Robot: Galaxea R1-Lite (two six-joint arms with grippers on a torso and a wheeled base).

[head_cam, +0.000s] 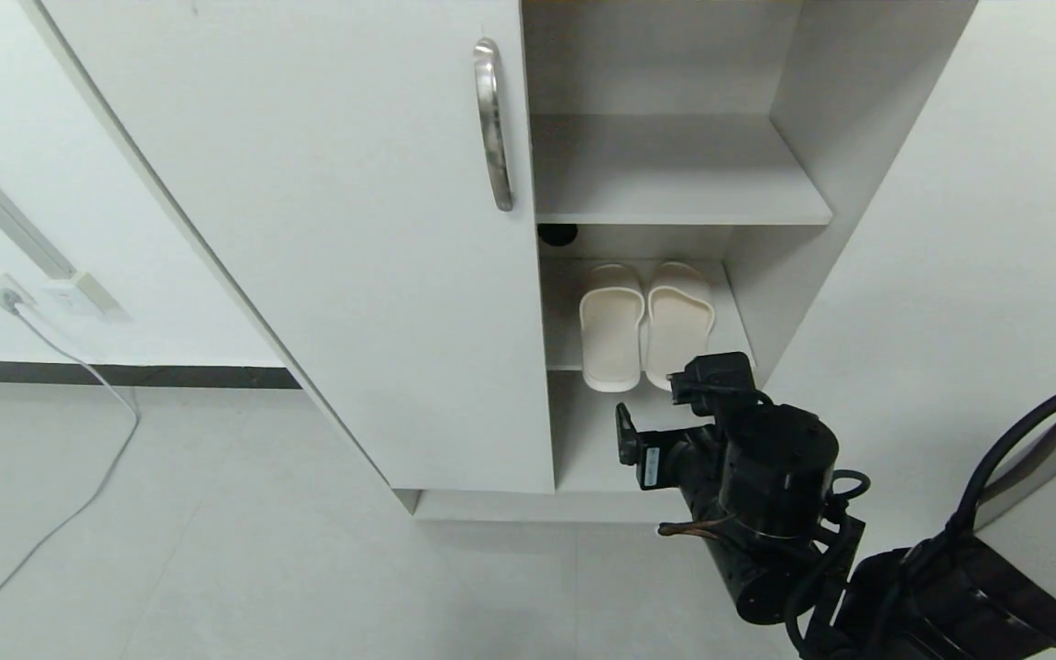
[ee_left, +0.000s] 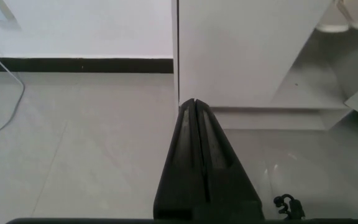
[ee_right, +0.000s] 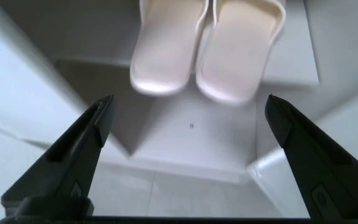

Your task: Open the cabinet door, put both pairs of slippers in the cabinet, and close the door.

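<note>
Hanging in front of the open cabinet [head_cam: 858, 101], the right gripper [ee_right: 189, 102] is keeping its fingers spread wide with nothing between them, pointing into the compartment under the lower shelf [head_cam: 560, 312]. Its arm is coming in from the robot's right, wrist turned toward the opening. The left gripper [ee_left: 194, 107] is sitting low over the floor [ee_left: 73, 155], fingers pressed together on nothing, aimed at the cabinet's base. A small white label [head_cam: 650, 466] is showing on the right wrist housing, its print too small to read. One pair of slippers [head_cam: 612, 330] is lying side by side on the lower shelf, toes inward, heels overhanging the front edge just above the right gripper. The upper shelf [head_cam: 675, 174] is carrying nothing. The door [head_cam: 354, 229] on the robot's left is standing shut, metal handle [head_cam: 491, 124] facing out. A cable [head_cam: 79, 495] is trailing from a wall socket [head_cam: 7, 295] across the floor.
</note>
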